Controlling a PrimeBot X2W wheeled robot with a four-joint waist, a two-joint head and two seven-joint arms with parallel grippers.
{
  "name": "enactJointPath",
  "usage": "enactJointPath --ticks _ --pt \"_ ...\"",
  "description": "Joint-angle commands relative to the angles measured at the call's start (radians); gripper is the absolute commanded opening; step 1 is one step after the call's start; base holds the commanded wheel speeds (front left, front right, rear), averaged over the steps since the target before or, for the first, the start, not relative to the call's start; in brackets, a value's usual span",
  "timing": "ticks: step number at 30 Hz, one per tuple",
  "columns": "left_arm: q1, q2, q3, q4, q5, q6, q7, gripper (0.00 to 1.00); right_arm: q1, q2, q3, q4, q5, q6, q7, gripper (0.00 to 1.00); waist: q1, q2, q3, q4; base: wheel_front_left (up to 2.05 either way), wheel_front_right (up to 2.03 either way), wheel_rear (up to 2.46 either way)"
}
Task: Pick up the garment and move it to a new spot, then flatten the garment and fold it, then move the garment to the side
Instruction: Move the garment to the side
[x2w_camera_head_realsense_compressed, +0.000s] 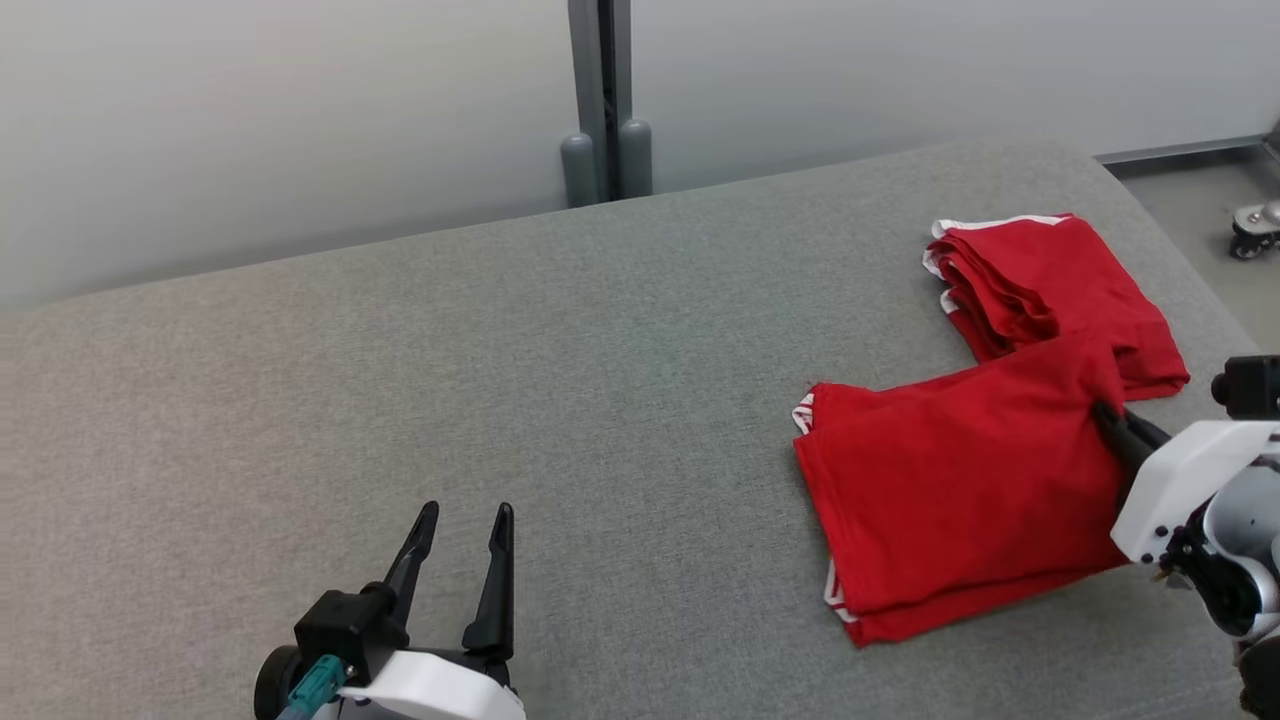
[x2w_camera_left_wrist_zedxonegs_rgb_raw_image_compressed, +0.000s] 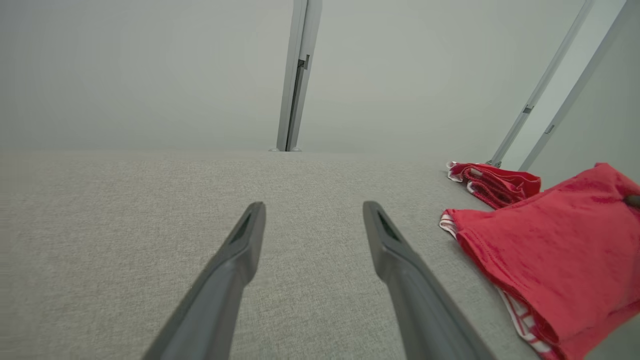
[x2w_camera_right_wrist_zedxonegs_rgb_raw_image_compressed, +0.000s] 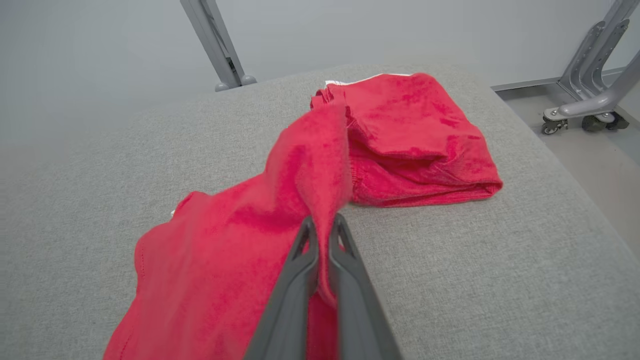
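Garment (x2w_camera_head_realsense_compressed: 960, 490): red cloth with white trim, lying on the right side of the grey fabric-covered surface (x2w_camera_head_realsense_compressed: 500, 350), near its right edge. The nearer part was folded in layers, its right side held up off the surface. A more bunched part (x2w_camera_head_realsense_compressed: 1050, 290) lay behind it toward the far right corner. I could not tell whether the two were one piece.

My right gripper (x2w_camera_head_realsense_compressed: 1105, 415) was clamped tight on a fold at the near part's right edge. In the right wrist view the fingers (x2w_camera_right_wrist_zedxonegs_rgb_raw_image_compressed: 300, 280) pinched a raised ridge of red cloth, which ran up from the near part toward the bunched part.

My left gripper (x2w_camera_head_realsense_compressed: 465, 520) hung over bare surface at the lower left, jaws spread wide with nothing between them, well apart from the cloth. In the left wrist view the garment (x2w_camera_left_wrist_zedxonegs_rgb_raw_image_compressed: 560, 250) lay off to the right of my fingers (x2w_camera_left_wrist_zedxonegs_rgb_raw_image_compressed: 240, 250).

Surface: woven grey upholstery with rounded edges and a rounded far right corner.

Room: a plain pale grey wall (x2w_camera_head_realsense_compressed: 250, 120) stood directly behind the surface. A grey metal post (x2w_camera_head_realsense_compressed: 600, 100) rose against it, with two rounded feet at its base. Past the right edge was grey floor (x2w_camera_head_realsense_compressed: 1190, 210) with a small caster (x2w_camera_head_realsense_compressed: 1250, 230). In the right wrist view a grey metal frame leg on casters (x2w_camera_right_wrist_zedxonegs_rgb_raw_image_compressed: 585, 100) stood there.
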Motion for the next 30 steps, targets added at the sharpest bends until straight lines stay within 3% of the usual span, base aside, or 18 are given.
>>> enactJointPath --ticks 1,19,30 --pt "0.009 0.001 0.002 0.001 -0.004 -0.002 -0.004 1.0 -0.029 -0.01 -0.01 -0.013 -0.013 0.0 0.009 0.0 0.0 0.0 -0.014 0.024 0.0 0.0 0.0" --pt "-0.011 -0.013 0.006 0.002 0.008 -0.015 -0.004 1.0 -0.313 -0.024 -0.09 0.068 -0.157 0.0 0.099 0.0 0.0 0.0 0.022 0.134 0.0 0.0 0.0" --pt "-0.051 -0.006 0.019 -0.005 0.029 -0.028 -0.004 1.0 -0.439 -0.127 -0.133 0.183 -0.257 0.0 0.065 0.0 0.0 0.0 0.118 0.171 0.0 0.0 0.0"
